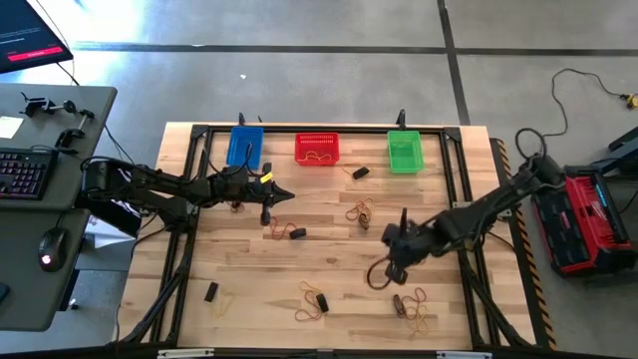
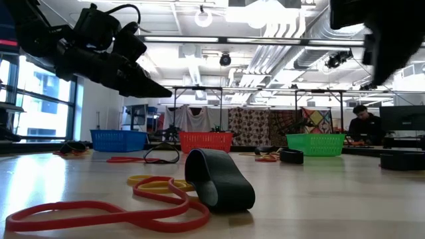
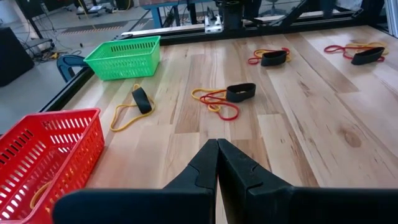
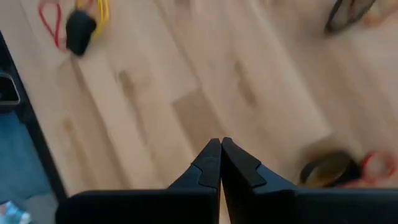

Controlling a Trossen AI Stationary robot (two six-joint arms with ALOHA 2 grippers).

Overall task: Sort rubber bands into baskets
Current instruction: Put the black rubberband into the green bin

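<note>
Few rubber bands [image 1: 311, 157] show through the red basket [image 1: 317, 149] mesh.

Right gripper [image 4: 219, 163] at 6 o'clock, fingers closed over the wooden table [image 4: 205, 81]. Dark band [image 4: 79, 29] at 11 o'clock; another band [image 4: 328, 168] at 4 o'clock.

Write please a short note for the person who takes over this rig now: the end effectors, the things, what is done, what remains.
Left end effector: shut, empty, above the table before the blue basket.
Right end effector: shut, empty, over the table's right middle.
Baskets: blue, red basket and green basket stand in a row at the far edge.
Done: some thin bands lie in the red basket; the other two look empty.
Left: many rubber bands, thin loops and thick dark ones, lie scattered on the table.
</note>
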